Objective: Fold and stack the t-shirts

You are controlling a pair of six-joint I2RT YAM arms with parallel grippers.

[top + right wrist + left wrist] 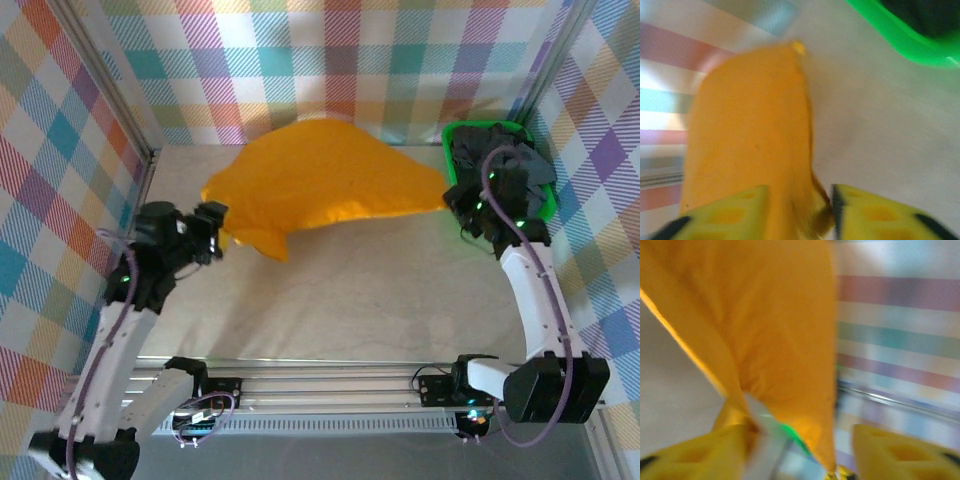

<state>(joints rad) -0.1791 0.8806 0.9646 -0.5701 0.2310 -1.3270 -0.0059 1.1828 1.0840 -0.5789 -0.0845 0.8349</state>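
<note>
Currently orange t-shirt (pixel 330 185) spread over table (pixel 380 300); left fingers (pixel 700 457), right fingers (pixel 725 215) each opening, letting go of bunched edge, opposite ends. Dark t-shirts (pixel 505 165) in green basket (pixel 480 125), far right.

Shirt (pixel 320 185): mustard-orange, plain.
Shirts (pixel 515 170) in basket: dark grey to charcoal.
Basket (pixel 449 155): bright green.
Walls (pixel 330 60): pastel plaid of teal, pink, purple, orange and yellow bands on white.
Table (pixel 380 290): pale beige, unpatterned.
Arms (pixel 535 295): white links, black joints.
Pads (pixel 875 212): yellow, black marks at outer edge.
Rail (pixel 330 385): silver.
</note>
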